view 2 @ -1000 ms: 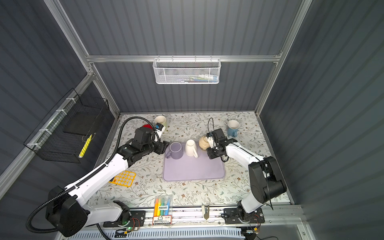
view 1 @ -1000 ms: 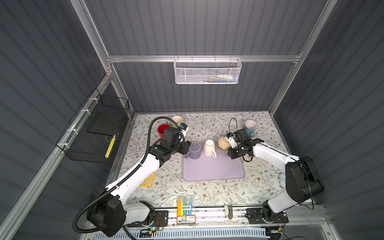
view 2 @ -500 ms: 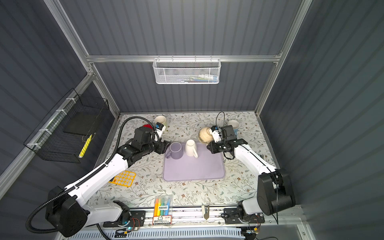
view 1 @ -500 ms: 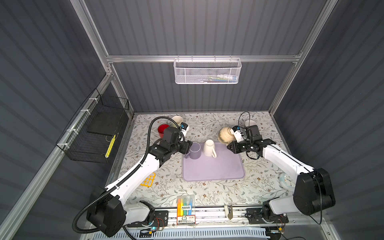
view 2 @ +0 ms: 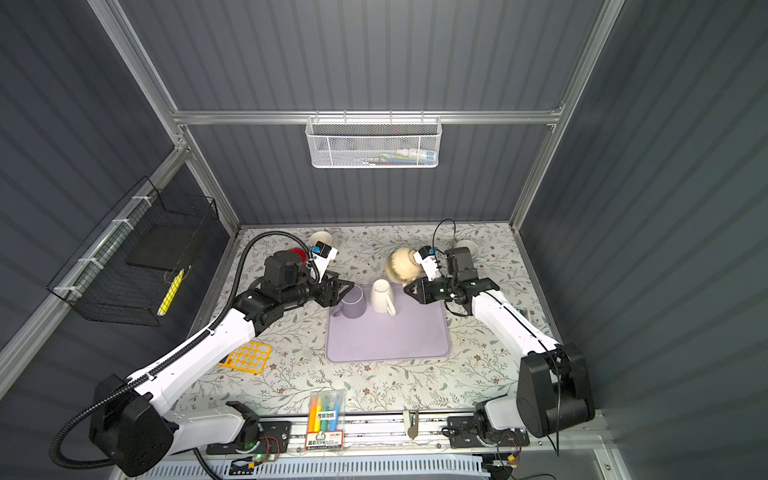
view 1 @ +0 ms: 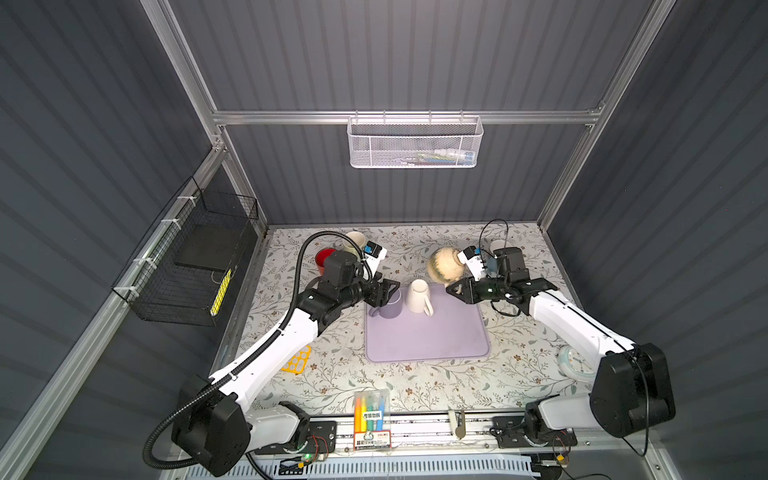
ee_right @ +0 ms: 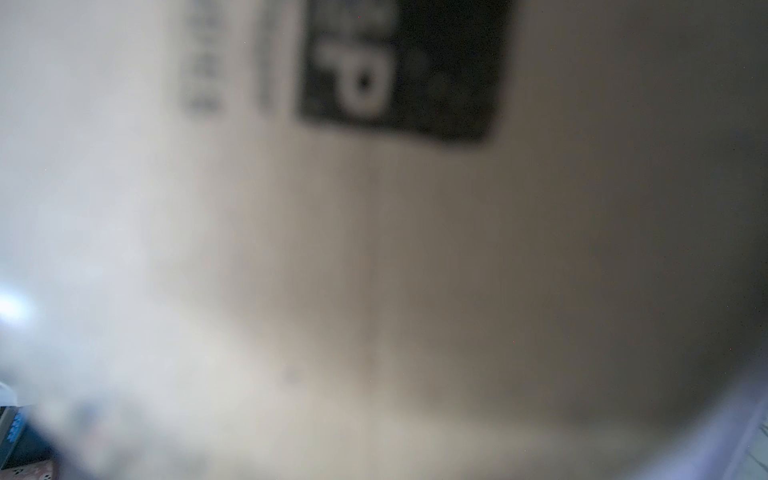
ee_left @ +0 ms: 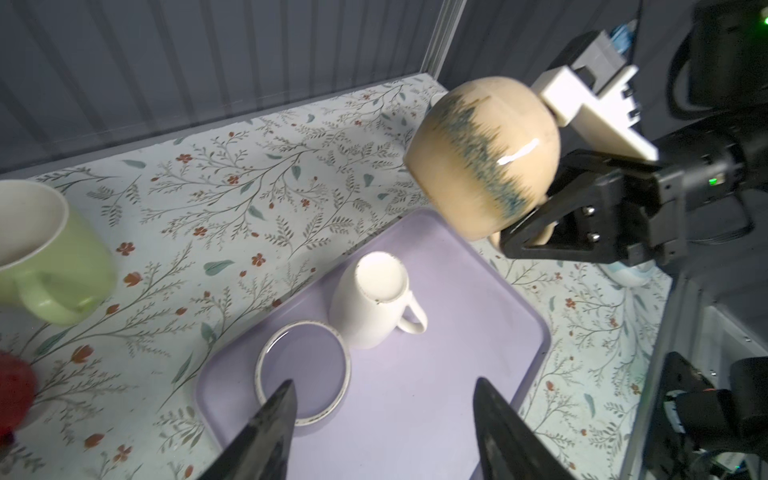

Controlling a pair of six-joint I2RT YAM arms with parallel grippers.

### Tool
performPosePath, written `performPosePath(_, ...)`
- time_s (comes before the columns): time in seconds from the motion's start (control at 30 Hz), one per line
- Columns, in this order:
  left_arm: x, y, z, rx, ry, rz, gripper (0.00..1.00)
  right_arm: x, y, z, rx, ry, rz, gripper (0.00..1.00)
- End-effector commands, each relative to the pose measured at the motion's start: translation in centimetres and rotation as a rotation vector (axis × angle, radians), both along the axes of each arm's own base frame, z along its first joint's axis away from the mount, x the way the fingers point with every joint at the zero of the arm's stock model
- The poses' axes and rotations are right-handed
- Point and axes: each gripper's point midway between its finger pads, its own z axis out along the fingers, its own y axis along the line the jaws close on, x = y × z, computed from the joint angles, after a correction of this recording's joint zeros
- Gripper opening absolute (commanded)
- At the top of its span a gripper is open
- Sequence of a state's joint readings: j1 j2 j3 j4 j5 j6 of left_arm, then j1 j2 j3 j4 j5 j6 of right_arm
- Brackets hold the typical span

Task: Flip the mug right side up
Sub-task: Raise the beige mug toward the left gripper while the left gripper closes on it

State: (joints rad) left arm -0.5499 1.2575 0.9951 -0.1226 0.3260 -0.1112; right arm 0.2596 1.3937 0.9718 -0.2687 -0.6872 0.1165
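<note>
A black wire basket (view 1: pixel 187 266) hangs on the left wall. On the flowered table (view 1: pixel 519 332) below it lies a yellow stencil (view 1: pixel 297 359). At the far left corner stand a red cup (view 1: pixel 324 257) and a green mug (view 1: pixel 355 240), close together.

The left pincer (view 1: pixel 390 289) hovers with its jaws wide and nothing between them, over the near rim of a purple mug (view 1: pixel 388 309). In the left wrist view one finger (ee_left: pixel 274 419) lies across that rim. The purple mug stands mouth up on the far left corner of a lilac mat (view 1: pixel 428 336). Just beside it on the mat stands a white mug (view 1: pixel 417 295), base up, with its handle toward the mat's middle.

The beige mug (view 1: pixel 444 264), streaked with blue-green, hangs in the air over the mat's far right corner, clear of the table and tipped on a slant. The right pincer (view 1: pixel 455 288) has its jaws narrowed on the mug's handle, from below and from the right. The right wrist view is filled by a blurred pale surface with a dark label.

Near the right arm's base lies a pale round clock (view 1: pixel 571 361).
</note>
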Motion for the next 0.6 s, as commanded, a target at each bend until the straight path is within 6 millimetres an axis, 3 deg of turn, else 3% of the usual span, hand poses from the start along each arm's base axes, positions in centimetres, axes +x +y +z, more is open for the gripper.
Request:
performPosePath(0.0,-0.9,-1.1,2.0,-0.122,-0.015,-0.066,0.67,0.2,1.4,6.1,0.133,-0.182,0.083,0.04)
performPosePath(0.57,-0.6,-4.3,5.3,-0.371,-0.041,-0.198,0.72,-2.2,3.0,10.5,0.318,-0.241,0.198,0.04)
